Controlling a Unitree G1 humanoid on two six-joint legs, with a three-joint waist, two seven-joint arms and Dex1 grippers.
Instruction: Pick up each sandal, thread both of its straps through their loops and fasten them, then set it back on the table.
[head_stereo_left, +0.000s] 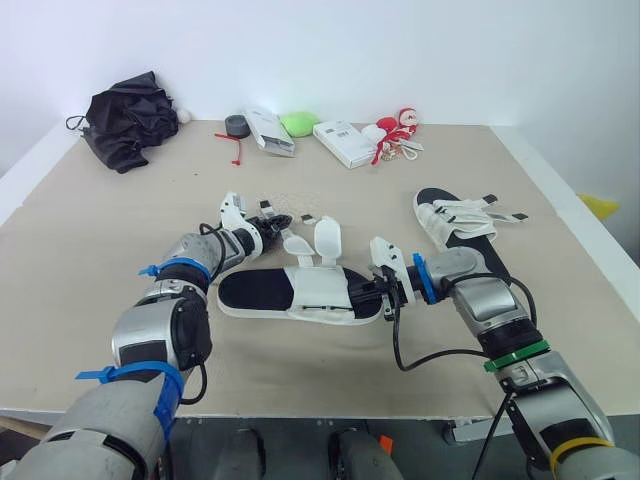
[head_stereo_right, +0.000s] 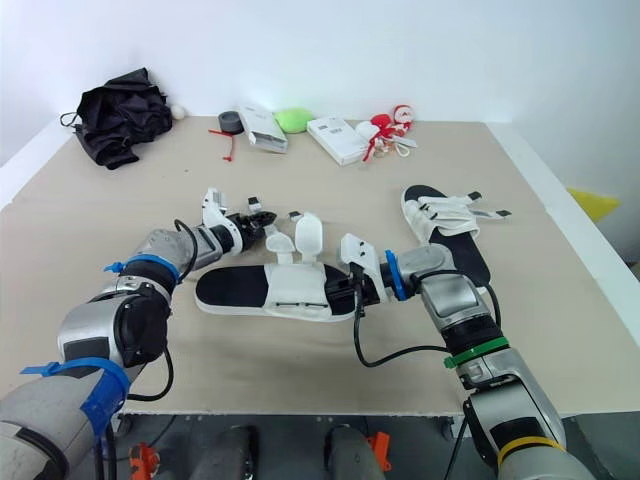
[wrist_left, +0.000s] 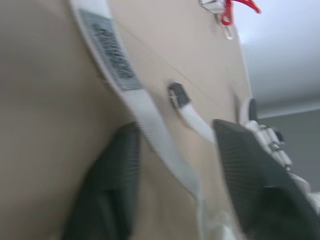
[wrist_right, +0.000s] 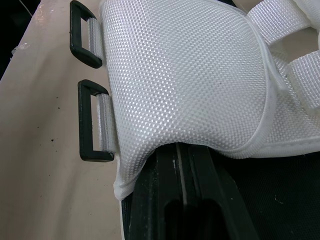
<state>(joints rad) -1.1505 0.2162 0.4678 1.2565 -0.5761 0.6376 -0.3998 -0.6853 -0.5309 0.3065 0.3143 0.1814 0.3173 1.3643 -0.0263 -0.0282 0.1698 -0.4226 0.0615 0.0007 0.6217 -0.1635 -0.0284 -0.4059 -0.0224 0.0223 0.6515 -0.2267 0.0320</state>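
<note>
The near sandal (head_stereo_left: 290, 293), with a black insole and a white mesh upper, lies flat at the table's middle, its two flaps (head_stereo_left: 315, 243) standing up. My right gripper (head_stereo_left: 372, 297) is shut on the sandal's right end; in the right wrist view the fingers (wrist_right: 185, 200) sit under the mesh beside two black loops (wrist_right: 92, 120). My left gripper (head_stereo_left: 283, 220) is open just behind the sandal. A white strap (wrist_left: 150, 115) runs between its fingers (wrist_left: 110, 185). The second sandal (head_stereo_left: 460, 225) lies at the right with its straps (head_stereo_left: 505, 215) sticking out sideways.
A black bundle of cloth (head_stereo_left: 128, 118) lies at the back left. Along the back edge are a tape roll (head_stereo_left: 237, 125), two white boxes (head_stereo_left: 343, 142), a green object (head_stereo_left: 298, 123) and red-and-white items (head_stereo_left: 395, 130). The table's right edge (head_stereo_left: 570, 210) is near the second sandal.
</note>
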